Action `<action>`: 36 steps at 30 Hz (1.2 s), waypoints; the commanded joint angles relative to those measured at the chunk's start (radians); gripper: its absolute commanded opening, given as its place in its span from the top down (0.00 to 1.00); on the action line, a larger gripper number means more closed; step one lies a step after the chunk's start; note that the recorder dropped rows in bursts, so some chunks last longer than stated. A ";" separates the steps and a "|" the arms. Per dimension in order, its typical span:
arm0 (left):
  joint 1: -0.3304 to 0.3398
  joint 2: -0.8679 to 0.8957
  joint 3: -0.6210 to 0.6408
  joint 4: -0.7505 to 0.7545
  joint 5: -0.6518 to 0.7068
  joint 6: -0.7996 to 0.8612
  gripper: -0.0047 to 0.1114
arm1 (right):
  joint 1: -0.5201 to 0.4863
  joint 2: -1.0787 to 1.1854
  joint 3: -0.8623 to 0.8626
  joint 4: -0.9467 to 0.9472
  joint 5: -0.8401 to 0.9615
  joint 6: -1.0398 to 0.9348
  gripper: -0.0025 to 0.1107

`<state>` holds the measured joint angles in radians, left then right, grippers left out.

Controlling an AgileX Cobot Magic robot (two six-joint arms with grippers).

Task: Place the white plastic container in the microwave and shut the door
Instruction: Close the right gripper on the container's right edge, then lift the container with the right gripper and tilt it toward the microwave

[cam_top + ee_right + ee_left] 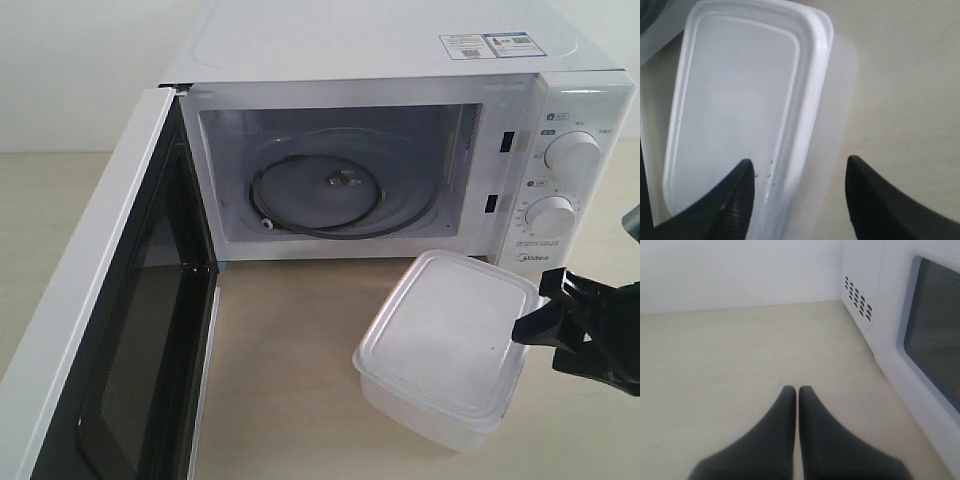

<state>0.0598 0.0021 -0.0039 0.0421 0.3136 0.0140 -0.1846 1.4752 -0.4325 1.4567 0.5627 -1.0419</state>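
Container (440, 340) sits on the worktop (290, 380) before the microwave (400, 60), long axis running ahead of my right jaws, spread wide astride one long rim; my left jaws, pressed together, are farther off.

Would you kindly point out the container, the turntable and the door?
container (440, 335), exterior view, lid centre.
turntable (305, 200), exterior view, glass beside hub.
door (150, 340), exterior view, dark window.

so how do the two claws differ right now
The left claw is shut; the right claw is open. The left claw hangs over the table beside the door; the right claw straddles an edge of the white plastic container. Both are black.
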 commanded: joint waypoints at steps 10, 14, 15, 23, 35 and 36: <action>0.004 -0.002 0.004 -0.009 0.001 0.003 0.93 | 0.046 0.109 0.002 0.133 -0.031 -0.116 0.52; 0.004 -0.002 0.004 -0.009 0.001 0.003 0.93 | 0.046 0.119 0.000 0.191 0.025 -0.159 0.52; 0.004 -0.002 0.004 -0.009 0.001 0.003 0.93 | 0.046 0.119 0.000 0.197 0.023 -0.168 0.52; 0.004 -0.002 0.004 -0.009 0.001 0.003 0.93 | 0.046 0.129 0.000 0.212 -0.002 -0.181 0.52; 0.004 -0.002 0.004 -0.009 0.001 0.003 0.93 | 0.046 0.154 0.000 0.214 0.005 -0.206 0.83; 0.004 -0.002 0.004 -0.009 0.001 0.003 0.93 | 0.046 0.154 0.000 0.214 0.007 -0.221 0.88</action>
<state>0.0598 0.0021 -0.0039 0.0421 0.3136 0.0140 -0.1399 1.6196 -0.4362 1.6912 0.6053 -1.2258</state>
